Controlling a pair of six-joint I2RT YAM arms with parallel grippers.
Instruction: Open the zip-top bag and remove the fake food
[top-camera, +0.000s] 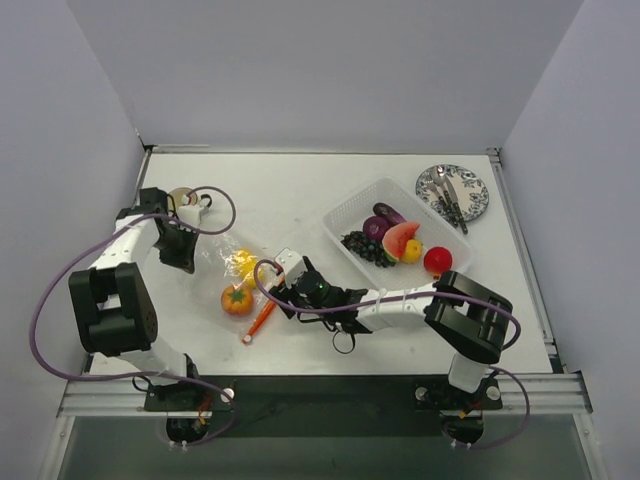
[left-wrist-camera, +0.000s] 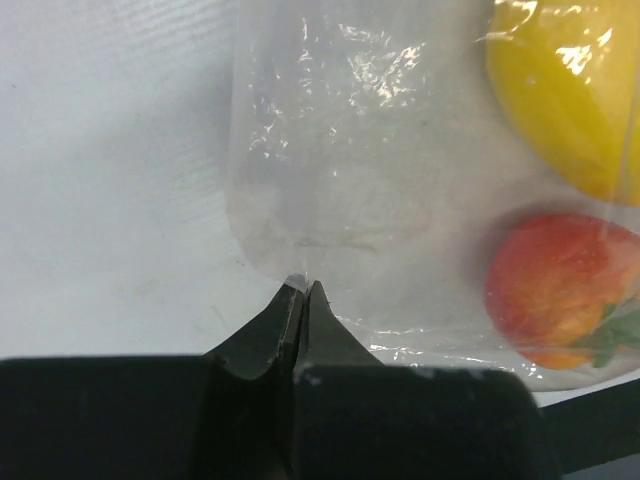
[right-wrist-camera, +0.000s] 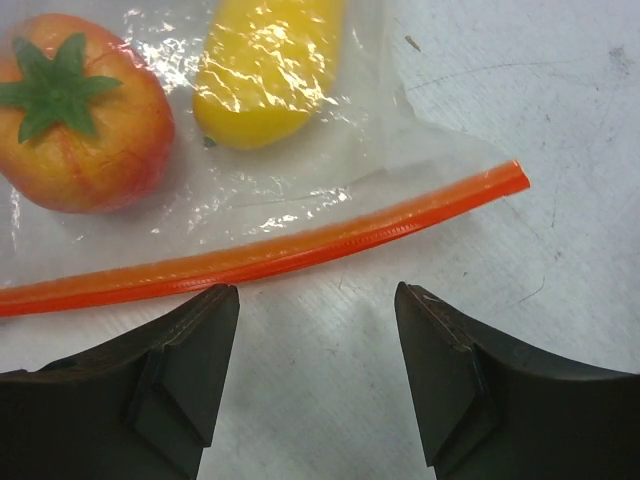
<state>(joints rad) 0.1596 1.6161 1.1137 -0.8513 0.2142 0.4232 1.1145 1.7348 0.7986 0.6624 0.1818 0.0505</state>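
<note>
The clear zip-top bag (top-camera: 222, 278) lies flat on the table left of centre. Inside are a yellow fruit (top-camera: 243, 262) and an orange fruit with a green top (top-camera: 237, 299). The red-orange zip strip (top-camera: 260, 320) runs along its near right edge. My left gripper (left-wrist-camera: 303, 286) is shut on the bag's (left-wrist-camera: 340, 170) closed bottom edge; the yellow fruit (left-wrist-camera: 570, 90) and orange fruit (left-wrist-camera: 560, 290) lie beyond. My right gripper (right-wrist-camera: 315, 295) is open and empty just short of the zip strip (right-wrist-camera: 300, 250), not touching it. The orange fruit (right-wrist-camera: 85, 115) and yellow fruit (right-wrist-camera: 265, 65) lie behind the strip.
A rigid clear tray (top-camera: 345, 210) at centre right holds a purple vegetable (top-camera: 377, 226), dark grapes (top-camera: 365, 247), a watermelon slice (top-camera: 400, 238) and a red fruit (top-camera: 437, 260). A patterned plate with cutlery (top-camera: 452, 192) sits at the back right. A small round object (top-camera: 182, 197) lies behind the left arm.
</note>
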